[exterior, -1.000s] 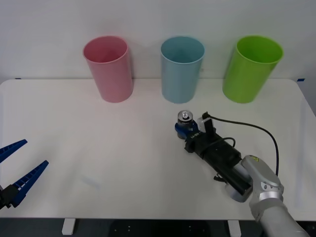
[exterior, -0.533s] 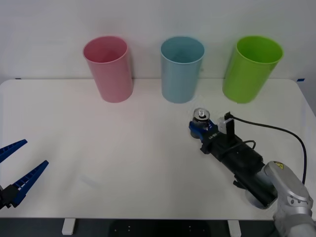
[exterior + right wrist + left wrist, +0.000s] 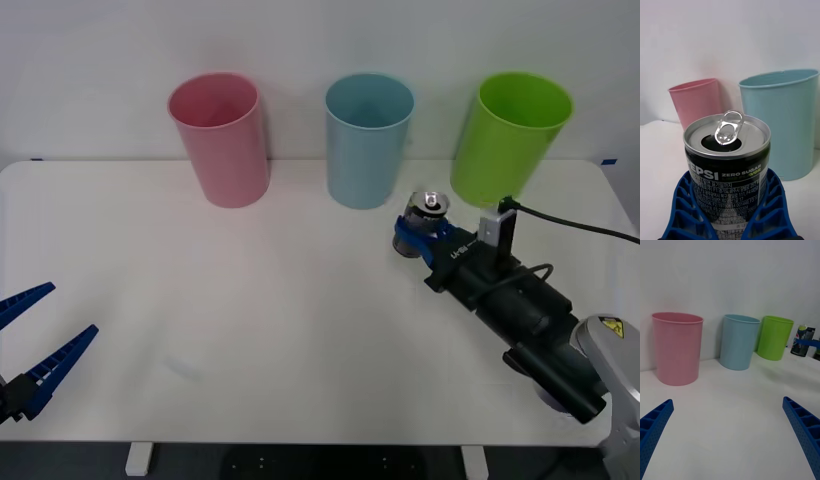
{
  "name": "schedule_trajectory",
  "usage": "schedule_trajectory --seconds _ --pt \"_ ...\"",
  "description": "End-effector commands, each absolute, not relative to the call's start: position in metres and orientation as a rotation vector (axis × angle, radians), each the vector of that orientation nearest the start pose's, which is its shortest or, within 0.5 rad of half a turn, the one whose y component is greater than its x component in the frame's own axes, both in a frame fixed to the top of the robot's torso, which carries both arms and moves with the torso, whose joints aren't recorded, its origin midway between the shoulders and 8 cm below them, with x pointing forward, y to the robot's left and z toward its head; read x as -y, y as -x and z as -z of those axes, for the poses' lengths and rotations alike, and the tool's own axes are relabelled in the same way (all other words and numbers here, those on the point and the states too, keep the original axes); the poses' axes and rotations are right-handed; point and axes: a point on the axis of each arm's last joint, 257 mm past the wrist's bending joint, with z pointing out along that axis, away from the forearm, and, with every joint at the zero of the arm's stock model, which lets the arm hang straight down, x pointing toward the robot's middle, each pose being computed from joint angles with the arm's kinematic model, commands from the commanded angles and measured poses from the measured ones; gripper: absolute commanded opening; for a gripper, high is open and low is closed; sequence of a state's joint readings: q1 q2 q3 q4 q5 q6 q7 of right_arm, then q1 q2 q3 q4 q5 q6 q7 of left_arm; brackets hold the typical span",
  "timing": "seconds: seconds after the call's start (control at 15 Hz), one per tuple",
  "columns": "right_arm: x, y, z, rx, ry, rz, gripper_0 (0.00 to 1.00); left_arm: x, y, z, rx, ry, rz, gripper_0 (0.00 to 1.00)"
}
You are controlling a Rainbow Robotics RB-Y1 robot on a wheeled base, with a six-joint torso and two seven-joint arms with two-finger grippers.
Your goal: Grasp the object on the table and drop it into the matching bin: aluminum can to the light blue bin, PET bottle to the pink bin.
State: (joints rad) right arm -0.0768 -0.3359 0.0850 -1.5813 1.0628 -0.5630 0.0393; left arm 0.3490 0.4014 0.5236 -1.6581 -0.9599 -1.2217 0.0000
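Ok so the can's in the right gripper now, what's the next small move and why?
Probably raise it and carry it over the light blue bin. The right gripper is shut on the aluminum can, which sits below the bin's rim and between it and the green bin. The left gripper waits open.

aluminum can base cut off, lower label hidden between pincer fingers

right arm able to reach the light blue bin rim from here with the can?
Probably yes. The right gripper is shut on the aluminum can, beside the light blue bin, with nothing between them. It must rise above the rim first.
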Motion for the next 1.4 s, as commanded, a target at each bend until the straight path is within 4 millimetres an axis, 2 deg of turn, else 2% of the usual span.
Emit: schedule_trajectory --seconds 0.07,0.27,0.53,0.73,0.93,1.13,1.4 --pt "0.136 -0.506 0.129 -1.363 0.418 -0.642 0.00 -0.330 -0.342 0.169 -1.441 -0.465 0.567 1.00" --pt "0.136 -0.505 0.096 -1.325 0.427 -0.665 0.00 -0.330 -0.342 0.169 -1.441 -0.465 0.567 1.00" --pt "0.135 -0.519 0.052 -1.286 0.457 -0.686 0.00 -0.330 -0.342 0.169 -1.441 -0.465 0.567 1.00" --pt "0.131 -0.530 0.031 -1.274 0.468 -0.698 0.00 -0.330 -0.342 0.169 -1.441 -0.465 0.567 1.00" --pt "0.128 -0.554 0.018 -1.269 0.490 -0.679 0.00 -0.330 -0.342 0.169 -1.441 -0.465 0.567 1.00" --pt "0.125 -0.589 0.005 -1.278 0.495 -0.646 0.00 -0.330 -0.342 0.169 -1.441 -0.465 0.567 1.00" --pt "0.111 -0.634 -0.007 -1.302 0.478 -0.625 0.00 -0.330 -0.342 0.169 -1.441 -0.465 0.567 1.00"
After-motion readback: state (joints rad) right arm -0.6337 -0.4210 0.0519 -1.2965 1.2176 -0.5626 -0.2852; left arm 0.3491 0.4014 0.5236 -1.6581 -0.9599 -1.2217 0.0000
